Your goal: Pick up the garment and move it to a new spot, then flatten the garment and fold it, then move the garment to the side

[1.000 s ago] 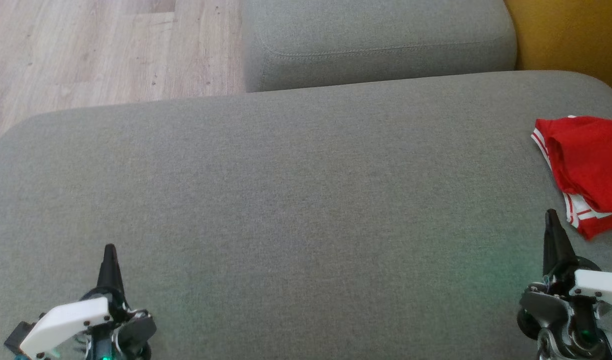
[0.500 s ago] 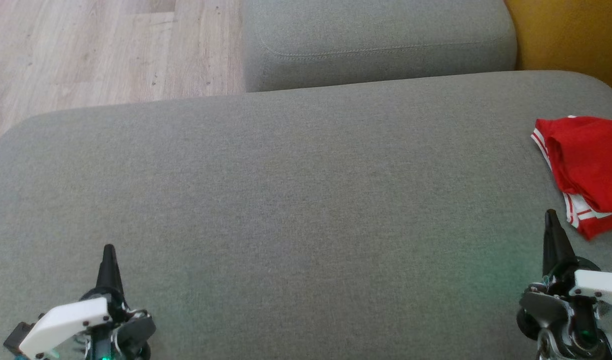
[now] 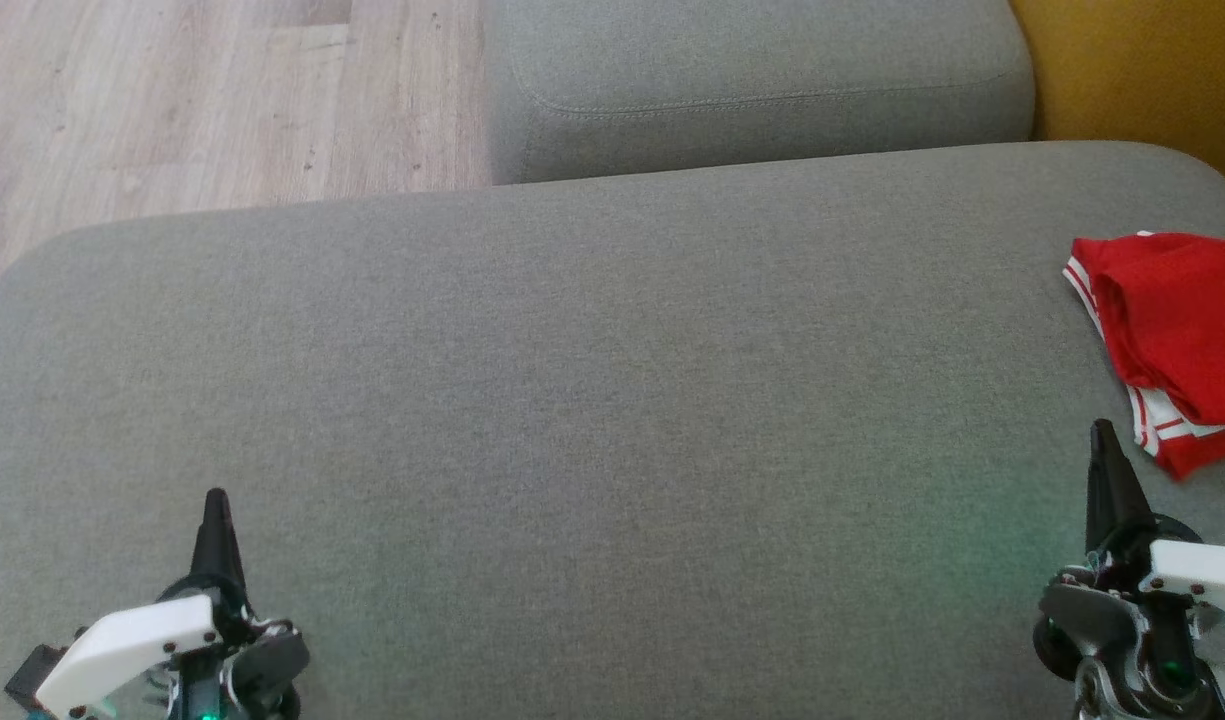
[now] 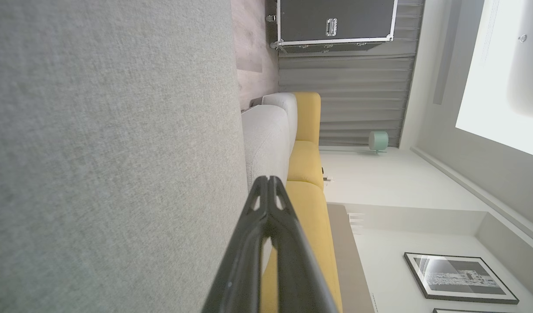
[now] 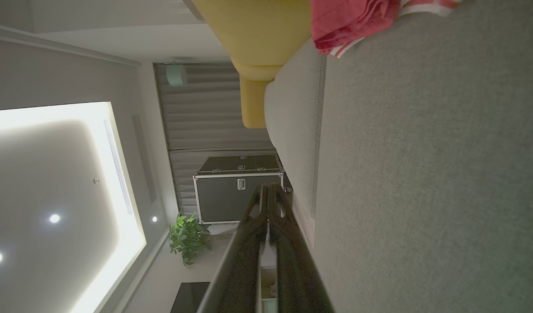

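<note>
I'm seeing the left end effector [image 3: 215,497] and right end effector [image 3: 1102,428] hovering over the grey sofa cushion [image 3: 612,380], both with fingers pressed together, pinching nothing. The red white-striped garment [image 3: 1182,320] is lying folded just beyond the right one, at the cushion's right edge. A second grey cushion [image 3: 752,80] and the wood floor [image 3: 172,100] are sitting farther back.
</note>
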